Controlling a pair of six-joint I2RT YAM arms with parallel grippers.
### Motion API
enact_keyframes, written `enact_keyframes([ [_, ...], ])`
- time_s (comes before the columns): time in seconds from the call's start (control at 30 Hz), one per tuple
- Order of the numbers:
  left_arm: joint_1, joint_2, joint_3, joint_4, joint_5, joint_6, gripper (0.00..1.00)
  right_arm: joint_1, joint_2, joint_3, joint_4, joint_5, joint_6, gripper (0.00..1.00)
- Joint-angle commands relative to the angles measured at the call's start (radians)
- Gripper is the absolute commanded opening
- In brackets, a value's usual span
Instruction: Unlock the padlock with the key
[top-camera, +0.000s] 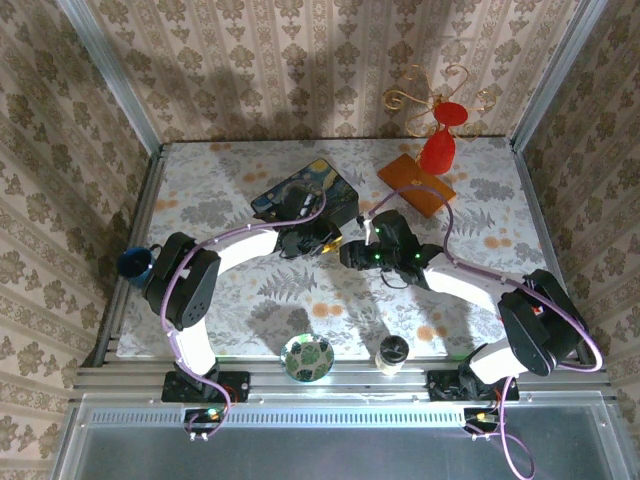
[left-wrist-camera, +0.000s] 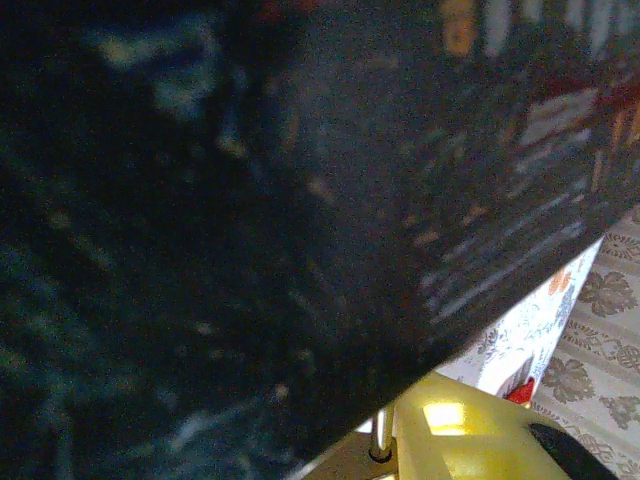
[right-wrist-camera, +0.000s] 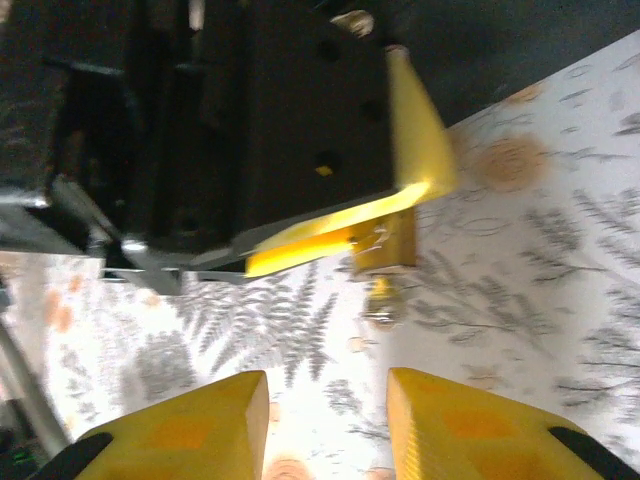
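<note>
Floral-print tabletop (top-camera: 250, 300) boxed in by old-school patterned wallpaper (top-camera: 300, 60), with both arms reaching into the middle so their ends nearly meet. The left gripper (top-camera: 328, 243) is clamped on the padlock (right-wrist-camera: 388, 245). In the right wrist view you can see the little brass body pinched between its yellow fingers (right-wrist-camera: 420, 140), held up off the surface. A small silvery bit (right-wrist-camera: 383, 303) hangs off the padlock's end facing the right arm. It looks like the key, but it's blurry, so I honestly can't tell for sure. The right gripper (right-wrist-camera: 328, 385) sits just in front of that, its fingers apart with nothing between them, and not touching the padlock. Just behind the left arm's end is the dark blue starry-painting box (top-camera: 300, 192), which looms right over the left wrist camera. Farther back on the right there's an orange card (top-camera: 415, 183) and a red vase (top-camera: 438, 150). A blue cup (top-camera: 135, 263) sits at the left edge, and a round green glass thing (top-camera: 307, 357) and a small dark-lidded jar (top-camera: 392, 352) are near the front edge.
</note>
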Motion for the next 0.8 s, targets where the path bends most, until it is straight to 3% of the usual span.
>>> enact_keyframes([
  [0.0, 0.007, -0.017, 0.029, 0.050, 0.029, -0.004, 0.00, 0.006, 0.023, -0.015, 0.086, -0.060, 0.125, 0.36],
  [0.4, 0.005, -0.012, 0.023, 0.063, 0.033, -0.009, 0.00, 0.005, 0.005, -0.029, 0.031, 0.096, 0.128, 0.30],
  [0.77, 0.005, -0.014, 0.014, 0.074, 0.039, -0.010, 0.00, -0.014, 0.079, -0.020, 0.118, 0.064, 0.173, 0.24],
])
